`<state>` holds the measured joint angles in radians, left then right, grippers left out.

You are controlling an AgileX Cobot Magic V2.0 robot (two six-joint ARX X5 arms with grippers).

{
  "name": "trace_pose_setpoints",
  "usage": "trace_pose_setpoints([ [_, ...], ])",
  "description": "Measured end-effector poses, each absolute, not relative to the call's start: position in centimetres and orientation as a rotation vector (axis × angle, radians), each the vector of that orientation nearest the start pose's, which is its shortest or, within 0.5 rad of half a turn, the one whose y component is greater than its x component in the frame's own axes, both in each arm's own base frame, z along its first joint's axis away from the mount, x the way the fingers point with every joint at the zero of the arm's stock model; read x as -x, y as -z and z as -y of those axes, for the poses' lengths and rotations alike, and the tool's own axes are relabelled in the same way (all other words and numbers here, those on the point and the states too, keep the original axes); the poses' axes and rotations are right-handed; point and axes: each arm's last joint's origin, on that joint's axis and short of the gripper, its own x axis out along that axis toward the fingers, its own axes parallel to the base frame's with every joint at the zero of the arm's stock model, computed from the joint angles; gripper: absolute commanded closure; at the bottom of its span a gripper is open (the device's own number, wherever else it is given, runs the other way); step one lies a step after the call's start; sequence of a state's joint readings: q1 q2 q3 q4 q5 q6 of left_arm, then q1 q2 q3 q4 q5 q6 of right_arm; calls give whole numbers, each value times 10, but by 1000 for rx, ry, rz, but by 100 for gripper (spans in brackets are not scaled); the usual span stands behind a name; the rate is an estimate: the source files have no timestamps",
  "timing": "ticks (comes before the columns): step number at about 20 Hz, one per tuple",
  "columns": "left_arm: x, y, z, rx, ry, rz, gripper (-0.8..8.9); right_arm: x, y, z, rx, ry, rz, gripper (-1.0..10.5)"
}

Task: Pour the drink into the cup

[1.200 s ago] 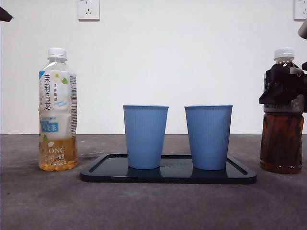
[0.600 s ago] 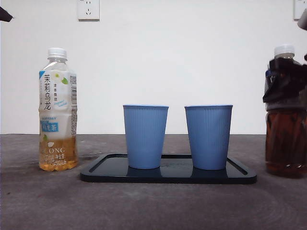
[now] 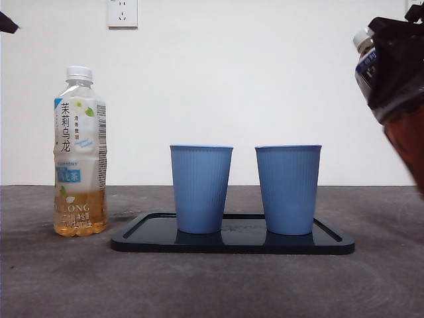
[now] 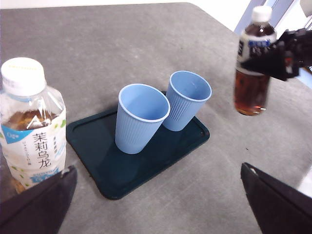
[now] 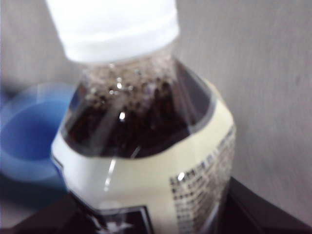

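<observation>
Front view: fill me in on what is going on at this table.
The right gripper is shut on the dark tea bottle, holding it in the air off the table, tilted toward the cups, its white cap on. Two blue cups, one beside the other, stand upright on the black tray. Nothing has been poured yet. The oolong bottle stands apart from the tray, and the left gripper waits open near it.
</observation>
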<state>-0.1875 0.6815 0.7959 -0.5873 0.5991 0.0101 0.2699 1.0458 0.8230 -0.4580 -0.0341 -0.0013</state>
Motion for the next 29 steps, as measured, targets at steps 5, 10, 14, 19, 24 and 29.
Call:
trace_pose_setpoints([
  [5, -130, -315, 41, 88, 774, -478, 285, -202, -283, -75, 302, -300, -837, 727],
  [10, -130, -314, 41, 85, 775, -480, 285, -211, -288, -109, 592, -274, -889, 727],
  [14, -130, -314, 41, 85, 775, -479, 285, -223, -274, -129, 789, -232, -939, 727],
  [19, -125, -319, 40, 75, 778, -433, 285, -232, -262, -141, 994, -158, -950, 727],
  [24, -119, -322, 39, 68, 779, -402, 285, -232, -257, -148, 1139, -135, -942, 727],
  [29, -113, -324, 41, 59, 807, -383, 285, -234, -250, -155, 1308, -113, -942, 727],
])
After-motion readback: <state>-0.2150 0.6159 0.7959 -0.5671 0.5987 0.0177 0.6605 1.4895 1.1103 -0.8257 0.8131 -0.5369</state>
